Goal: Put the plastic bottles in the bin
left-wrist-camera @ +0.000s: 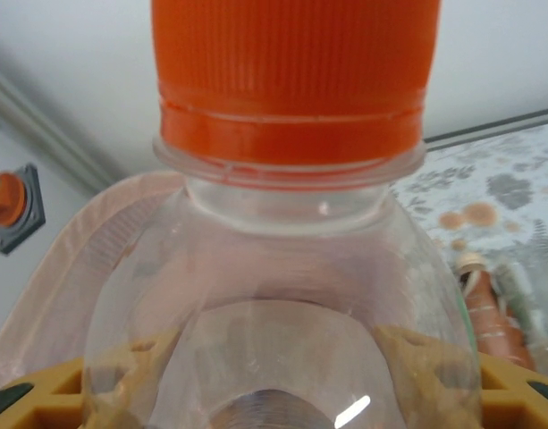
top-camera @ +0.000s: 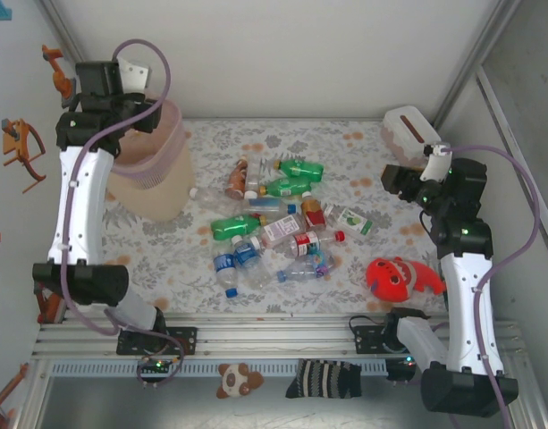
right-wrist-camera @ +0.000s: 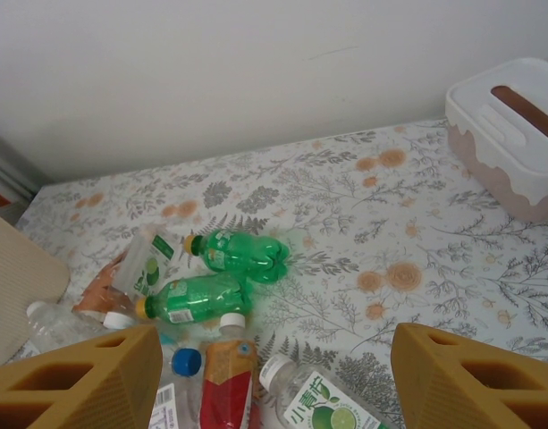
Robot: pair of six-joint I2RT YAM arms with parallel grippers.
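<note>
The left gripper [left-wrist-camera: 274, 393] pinches a clear orange-capped bottle [left-wrist-camera: 282, 268] over the bin [top-camera: 157, 192] at the far-left corner of the table [top-camera: 372, 143]. The right gripper [right-wrist-camera: 274, 371] hangs with jaws spread, empty. The other bottles [top-camera: 274, 223] lie mid-table, so most work likely remains.

Overhead looks down; wrist views close, sharing bottles [top-camera: 233, 226].

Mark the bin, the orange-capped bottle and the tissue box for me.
bin [top-camera: 155, 191], top external view, pale-pink side wall.
orange-capped bottle [left-wrist-camera: 287, 214], left wrist view, clear neck under the cap.
tissue box [right-wrist-camera: 499, 134], right wrist view, white lid.
</note>
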